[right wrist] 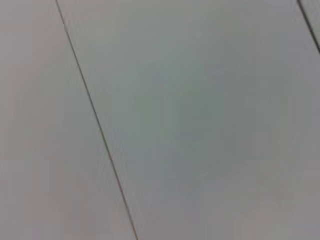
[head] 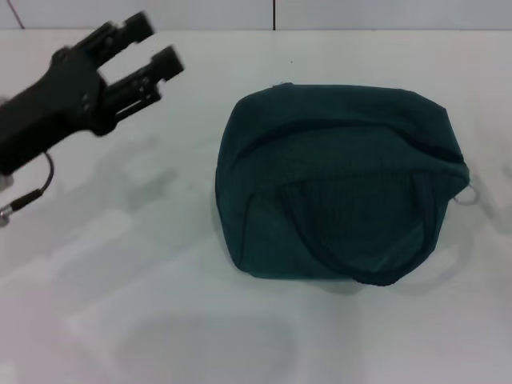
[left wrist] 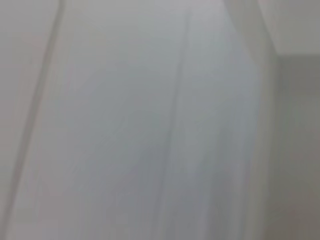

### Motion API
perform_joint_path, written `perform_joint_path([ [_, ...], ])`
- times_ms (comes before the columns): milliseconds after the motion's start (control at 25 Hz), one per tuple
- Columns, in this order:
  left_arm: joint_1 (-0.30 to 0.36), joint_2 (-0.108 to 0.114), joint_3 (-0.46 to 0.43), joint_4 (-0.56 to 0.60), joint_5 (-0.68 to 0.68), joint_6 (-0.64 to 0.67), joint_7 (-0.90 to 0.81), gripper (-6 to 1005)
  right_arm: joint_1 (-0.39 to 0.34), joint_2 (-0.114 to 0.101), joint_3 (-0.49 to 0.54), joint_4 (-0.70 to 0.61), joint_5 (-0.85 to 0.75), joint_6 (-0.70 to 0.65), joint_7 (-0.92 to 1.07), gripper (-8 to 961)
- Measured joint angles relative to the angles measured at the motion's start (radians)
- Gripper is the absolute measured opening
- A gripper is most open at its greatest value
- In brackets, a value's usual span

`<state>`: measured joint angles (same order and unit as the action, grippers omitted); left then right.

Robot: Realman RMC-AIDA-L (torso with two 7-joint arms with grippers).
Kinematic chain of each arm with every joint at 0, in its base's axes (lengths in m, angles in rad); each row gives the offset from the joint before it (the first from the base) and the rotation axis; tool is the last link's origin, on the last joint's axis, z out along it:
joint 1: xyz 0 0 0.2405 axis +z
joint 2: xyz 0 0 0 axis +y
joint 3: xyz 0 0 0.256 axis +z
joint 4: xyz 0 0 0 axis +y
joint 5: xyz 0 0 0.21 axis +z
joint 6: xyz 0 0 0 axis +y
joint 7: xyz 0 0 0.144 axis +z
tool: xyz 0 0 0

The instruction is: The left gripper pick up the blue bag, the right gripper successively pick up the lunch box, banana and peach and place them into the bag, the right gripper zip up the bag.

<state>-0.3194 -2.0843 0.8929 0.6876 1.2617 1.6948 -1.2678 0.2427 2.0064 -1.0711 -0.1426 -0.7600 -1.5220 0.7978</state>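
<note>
Left claw (head: 152,54) is hanging above the table (head: 160,320), well apart from the bag (head: 340,180) on the bag's left side, toward its far corner. Two black, blocky fingers (head: 132,28) are standing parted with a clear gap between them, gripping nothing. Matte black arm housing is trailing back from the claw; a thin dark cable with a small metal end is looping beneath it.

Bag is lying on the table, roughly central in the head view. Fabric is reading as dark teal-blue, soft, finely woven, with a rounded boxy shape that is slumping slightly. A dark zip line (head: 352,128) is curving across the upper panel and appears closed. One strap handle is draping flat over the near face, forming an arch. A small pale metal ring (head: 466,194) is sticking out at the bag's right edge.

Table surface is smooth, white and faintly glossy, showing soft shadows near the bag.

Right claw is out of sight in the head view. Both wrist views are showing only pale flat panels with thin seam lines; no fingers, no objects.
</note>
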Motion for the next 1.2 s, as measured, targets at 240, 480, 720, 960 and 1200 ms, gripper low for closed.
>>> perform_joint_path([
  [240, 0.015, -0.002, 0.001, -0.217, -0.116, 0.077, 0.276, 763, 0.033, -0.002, 0.050, -0.056, 0.002, -0.158, 0.008, 599],
  [480, -0.002, 0.006, 0.009, -0.214, -0.089, 0.109, 0.281, 888, 0.139, -0.047, -0.008, -0.137, -0.134, -0.215, 0.175, 756],
  [720, -0.055, 0.035, 0.009, -0.179, 0.025, 0.113, 0.184, 888, 0.242, -0.147, -0.017, -0.241, -0.384, -0.297, 0.413, 759],
  [960, -0.096, 0.043, 0.009, -0.062, 0.194, 0.122, 0.028, 888, 0.298, -0.165, -0.017, -0.319, -0.557, -0.369, 0.500, 762],
  [1200, -0.124, 0.044, 0.009, -0.032, 0.251, 0.123, -0.026, 888, 0.307, -0.148, -0.016, -0.391, -0.670, -0.399, 0.557, 765],
])
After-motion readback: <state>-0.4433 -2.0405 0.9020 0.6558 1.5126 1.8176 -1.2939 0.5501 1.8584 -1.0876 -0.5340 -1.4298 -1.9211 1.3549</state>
